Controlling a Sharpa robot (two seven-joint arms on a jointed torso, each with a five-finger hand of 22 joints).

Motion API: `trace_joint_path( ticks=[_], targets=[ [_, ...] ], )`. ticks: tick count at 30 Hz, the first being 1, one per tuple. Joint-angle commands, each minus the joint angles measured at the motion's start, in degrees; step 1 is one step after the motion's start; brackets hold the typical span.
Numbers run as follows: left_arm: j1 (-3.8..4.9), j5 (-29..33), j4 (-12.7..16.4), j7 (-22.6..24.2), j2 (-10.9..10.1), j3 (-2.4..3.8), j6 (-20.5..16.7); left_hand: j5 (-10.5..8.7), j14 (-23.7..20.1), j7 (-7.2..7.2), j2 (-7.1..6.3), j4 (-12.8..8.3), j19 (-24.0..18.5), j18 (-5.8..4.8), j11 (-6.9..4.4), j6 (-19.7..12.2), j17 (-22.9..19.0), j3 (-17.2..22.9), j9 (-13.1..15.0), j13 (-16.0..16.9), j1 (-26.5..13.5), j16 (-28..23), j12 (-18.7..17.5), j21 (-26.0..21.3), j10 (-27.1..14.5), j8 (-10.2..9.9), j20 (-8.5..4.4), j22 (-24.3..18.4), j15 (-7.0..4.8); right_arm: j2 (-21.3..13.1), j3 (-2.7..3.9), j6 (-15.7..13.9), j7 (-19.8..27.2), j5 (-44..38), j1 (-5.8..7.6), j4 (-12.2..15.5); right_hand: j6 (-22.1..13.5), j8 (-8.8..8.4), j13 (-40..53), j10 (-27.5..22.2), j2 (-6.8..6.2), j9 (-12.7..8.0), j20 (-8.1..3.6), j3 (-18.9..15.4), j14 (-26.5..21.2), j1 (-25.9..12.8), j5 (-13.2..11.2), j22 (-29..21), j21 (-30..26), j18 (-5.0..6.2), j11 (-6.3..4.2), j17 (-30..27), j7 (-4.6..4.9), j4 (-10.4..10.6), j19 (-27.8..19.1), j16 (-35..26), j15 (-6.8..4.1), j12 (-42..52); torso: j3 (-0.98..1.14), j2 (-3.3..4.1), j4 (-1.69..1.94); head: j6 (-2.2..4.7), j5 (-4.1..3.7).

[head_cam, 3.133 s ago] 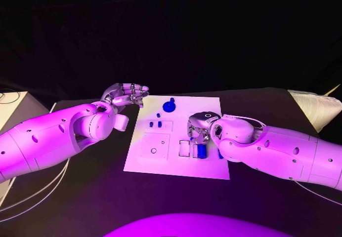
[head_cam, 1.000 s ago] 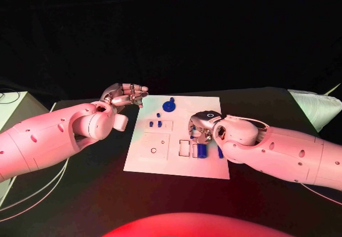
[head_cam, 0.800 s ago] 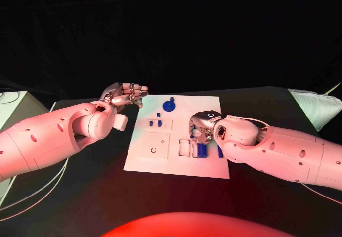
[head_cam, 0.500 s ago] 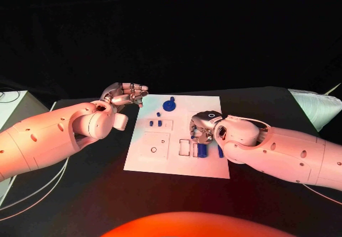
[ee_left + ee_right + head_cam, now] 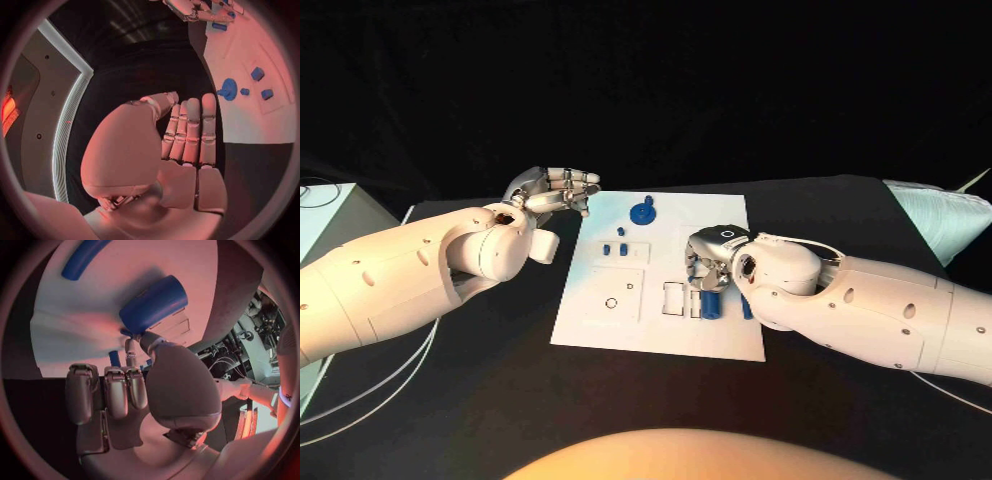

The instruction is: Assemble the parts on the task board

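The task board (image 5: 661,300) lies flat in the middle of the black bench (image 5: 473,400), its long axis running from the near edge toward the far edge. Near the board's far edge sits a round blue part (image 5: 642,213) with a small stub on top; the left wrist view shows it (image 5: 229,90) as a disc with a short stem. Just nearer than it, two small blue pegs (image 5: 615,250) stand side by side in a wide rectangular outline toward the board's left side.

The right hand (image 5: 705,262) hangs over the right half of the board, fingers bent down. Directly below it a blue cylinder (image 5: 710,305) lies on the board with its long axis pointing from the near edge to the far edge, beside a row of pale rectangular slots (image 5: 674,299). In the right wrist view the cylinder (image 5: 154,304) lies on its side just beyond the fingertips (image 5: 129,347), which touch or nearly touch a thin blue peg (image 5: 114,358); whether the hand actually grips anything cannot be told. A second, slimmer blue rod (image 5: 85,260) lies further off on the board.

The left hand (image 5: 554,190) is held above the bench just off the board's far left corner, fingers only slightly bent with nothing in them. The left wrist view shows those fingers (image 5: 189,130) lying close together.
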Motion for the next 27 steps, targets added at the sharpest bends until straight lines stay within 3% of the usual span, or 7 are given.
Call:
trace_joint_path(
  ticks=[1, 15, 20, 27],
  targets=[
    [0.0, -0.2, 0.2, 0.3, 0.1, 0.05, 0.4, -0.01, 0.4, -0.05, 0.56, -0.3, 0.1, 0.95, 0.13, -0.3, -0.1, 0.0, 0.0, -0.1, -0.1, -0.3, 0.2, -0.2, -0.5, 0.4, 0.06, 0.0, 0.16, 0.2, -0.01, 1.4, -0.4, -0.8, -0.06, -0.2, -0.1, 0.07, 15.1, 6.0, -0.13, -0.1, -0.19, -0.1, 6.2, -0.5, -0.1, 12.5, 0.0, -0.84, -0.52, 15.1, -0.09, 0.4, 4.8, 0.2, -0.36, 0.1, 0.01, 0.0, -0.02, -0.04, 0.0],
    [0.0, -0.2, 0.2, 0.1, 0.1, 0.05, 0.4, -0.01, 0.4, -0.04, 0.56, -0.4, 0.1, 0.95, 0.13, -0.4, -0.1, 0.0, 0.0, -0.1, -0.1, -0.4, 0.3, -0.3, -0.6, 0.5, 0.05, -0.1, 0.15, 0.9, -0.01, 1.8, -0.3, -1.0, -0.08, -1.0, -1.0, -0.27, 14.9, 5.8, -1.0, -0.3, -0.1, -1.0, 6.2, 0.4, -0.7, 12.5, 0.0, -0.86, -0.25, 15.1, 0.24, 0.4, 4.8, 0.2, -0.16, -0.1, -0.02, 0.01, 0.02, -0.14, -0.02],
    [0.0, -0.2, 0.2, 0.0, 0.1, 0.05, 0.4, -0.01, 0.4, -0.04, 0.56, -0.4, 0.1, 0.95, 0.13, -0.4, -0.1, 0.0, 0.0, -0.1, -0.1, -0.4, 0.3, -0.3, -0.6, 0.5, 0.05, -0.1, 0.15, 1.0, -0.01, 1.5, -0.4, -1.1, -0.09, -1.1, -1.0, -0.23, 14.9, 5.8, -0.73, -0.4, -0.02, -0.8, 6.2, 1.3, -0.1, 12.6, 0.0, -0.86, -0.16, 15.1, 0.33, 0.2, 4.8, 0.2, -0.07, -0.1, -0.01, 0.0, -0.04, -0.17, -0.04],
    [0.0, -0.2, 0.2, -0.1, 0.1, 0.05, 0.4, -0.01, 0.4, -0.02, 0.58, -0.3, 0.1, 0.95, 0.14, -0.4, -0.1, 0.0, 0.0, -0.1, -0.2, -0.4, 0.3, -0.3, -0.6, 0.5, 0.06, -0.1, 0.16, 1.1, -0.01, 0.0, -0.1, -1.1, -0.12, -1.0, -0.4, 0.4, 15.1, 6.0, 0.51, -0.3, 0.02, 1.9, 6.2, 3.0, 6.3, 12.7, 0.1, -0.88, -0.2, 15.1, 0.31, -0.3, 4.8, 0.2, -0.08, 0.1, 0.0, -0.03, -0.03, -0.19, -0.04]
  ],
)
